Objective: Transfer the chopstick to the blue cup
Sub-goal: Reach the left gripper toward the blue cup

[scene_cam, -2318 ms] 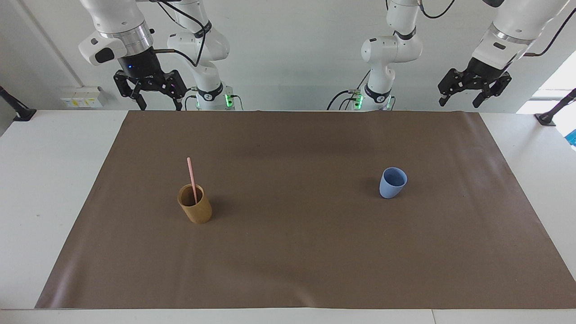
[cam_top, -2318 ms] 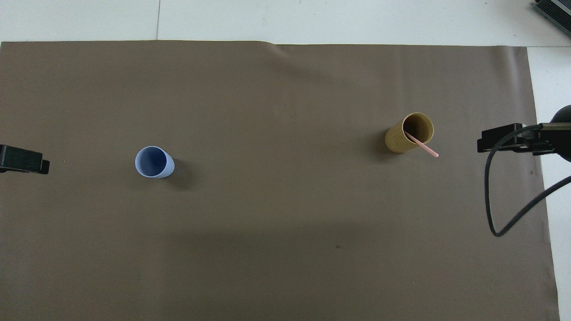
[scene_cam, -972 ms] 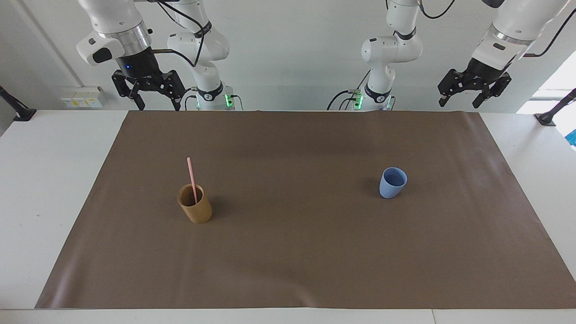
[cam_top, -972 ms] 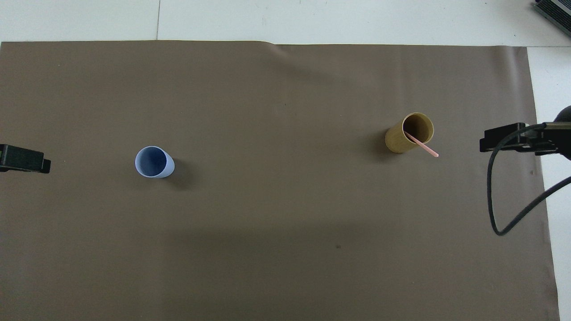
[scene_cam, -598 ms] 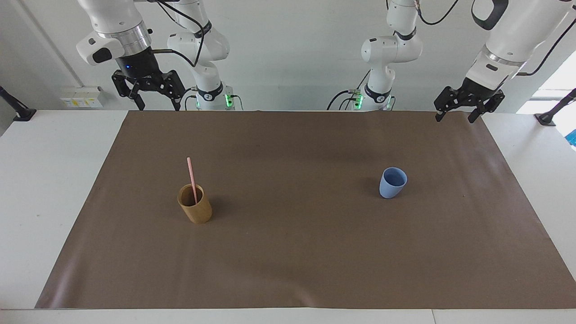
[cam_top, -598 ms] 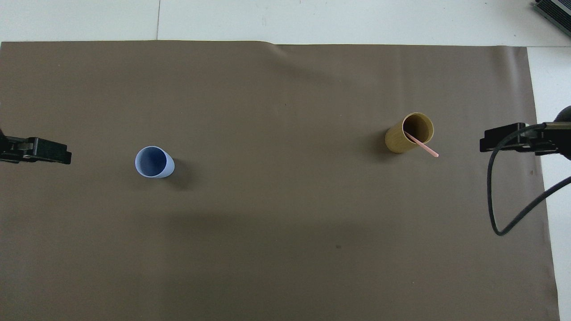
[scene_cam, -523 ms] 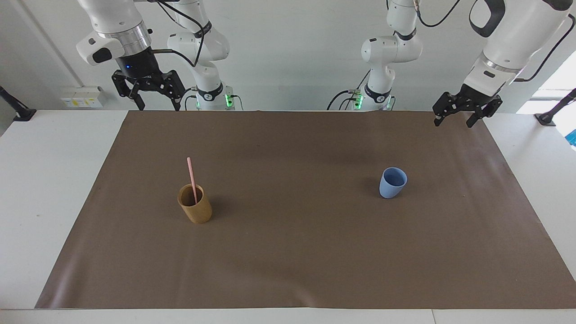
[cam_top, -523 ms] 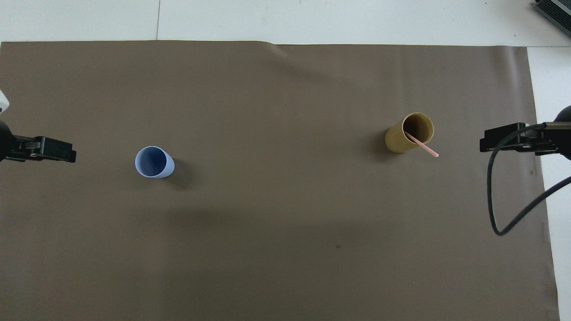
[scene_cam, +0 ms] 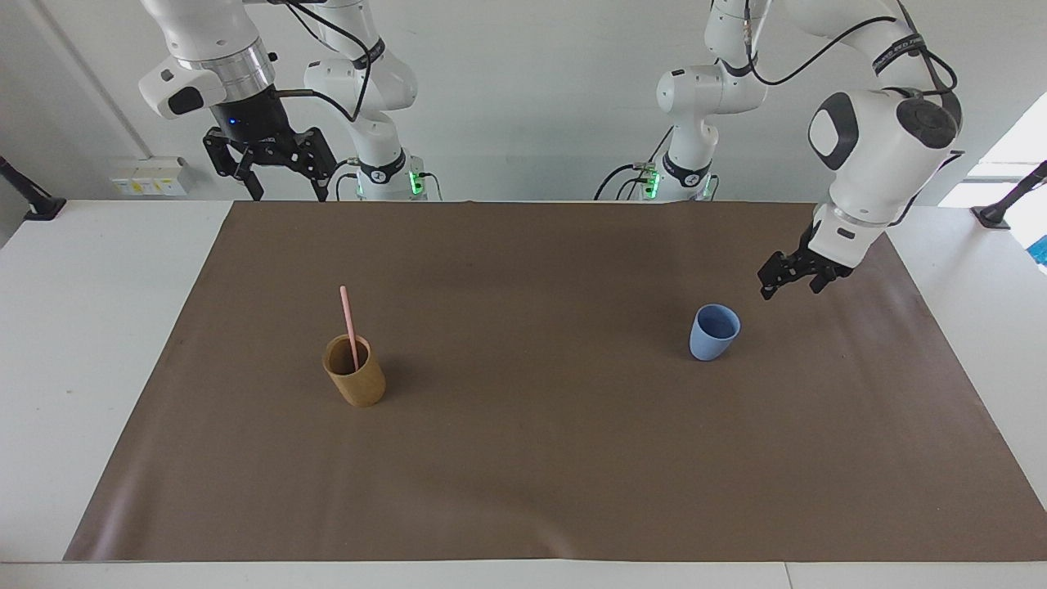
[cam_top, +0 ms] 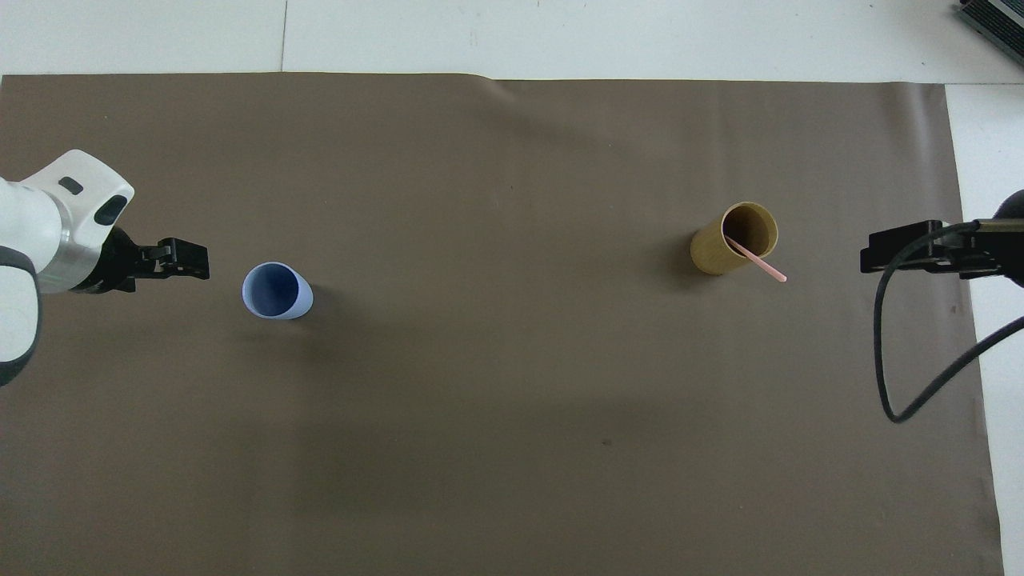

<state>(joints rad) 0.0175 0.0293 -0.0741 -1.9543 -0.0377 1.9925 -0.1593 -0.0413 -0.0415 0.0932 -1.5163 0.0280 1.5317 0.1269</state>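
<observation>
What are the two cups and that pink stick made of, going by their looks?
The blue cup looks like matte plastic or silicone: smooth, even colour, no shine. The tan cup could be bamboo, wood or cardboard: a dull, straight-walled tube, too far to tell which. The chopstick standing in it seems plastic, thin and uniformly pale pink, though painted wood is possible.

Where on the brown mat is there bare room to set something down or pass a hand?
Bare mat lies between the tan cup holding the chopstick and the blue cup. The open left gripper hangs close beside the blue cup.
</observation>
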